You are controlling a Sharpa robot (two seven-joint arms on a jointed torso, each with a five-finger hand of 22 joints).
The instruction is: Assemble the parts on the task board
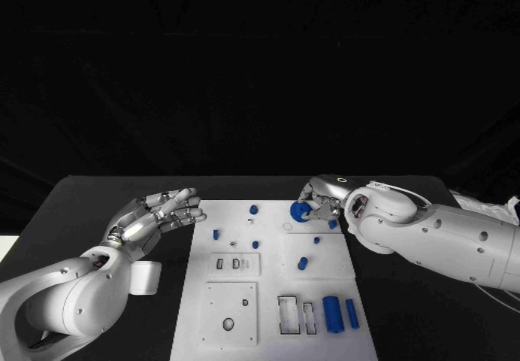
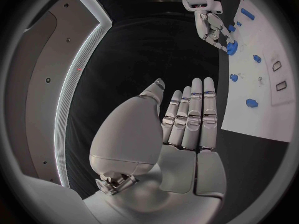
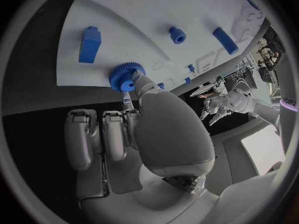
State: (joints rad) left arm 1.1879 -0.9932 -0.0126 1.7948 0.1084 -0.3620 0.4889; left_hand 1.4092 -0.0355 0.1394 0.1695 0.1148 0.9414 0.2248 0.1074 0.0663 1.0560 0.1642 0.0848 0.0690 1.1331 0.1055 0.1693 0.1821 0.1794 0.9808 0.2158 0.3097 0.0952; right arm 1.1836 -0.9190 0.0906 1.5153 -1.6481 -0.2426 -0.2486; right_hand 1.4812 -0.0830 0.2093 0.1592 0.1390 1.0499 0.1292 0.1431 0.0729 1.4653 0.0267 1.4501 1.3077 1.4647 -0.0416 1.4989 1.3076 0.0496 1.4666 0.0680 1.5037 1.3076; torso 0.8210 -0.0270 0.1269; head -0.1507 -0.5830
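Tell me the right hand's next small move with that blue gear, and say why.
Probably move the blue gear left across the board. The right hand pinches it at the far right corner of the task board, seemingly just over the surface. The left hand is open beside the board, so it is out of the way.

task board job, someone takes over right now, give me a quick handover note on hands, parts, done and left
Right hand: pinches the blue gear at the far right part of the task board.
Left hand: open, holding nothing, over the black table just left of the board.
Parts: small blue pegs scattered across the board's middle; two blue cylinders lie near its front right corner.
Done: cannot tell what is seated.
Left: probably seat the gear, then place the loose pieces.
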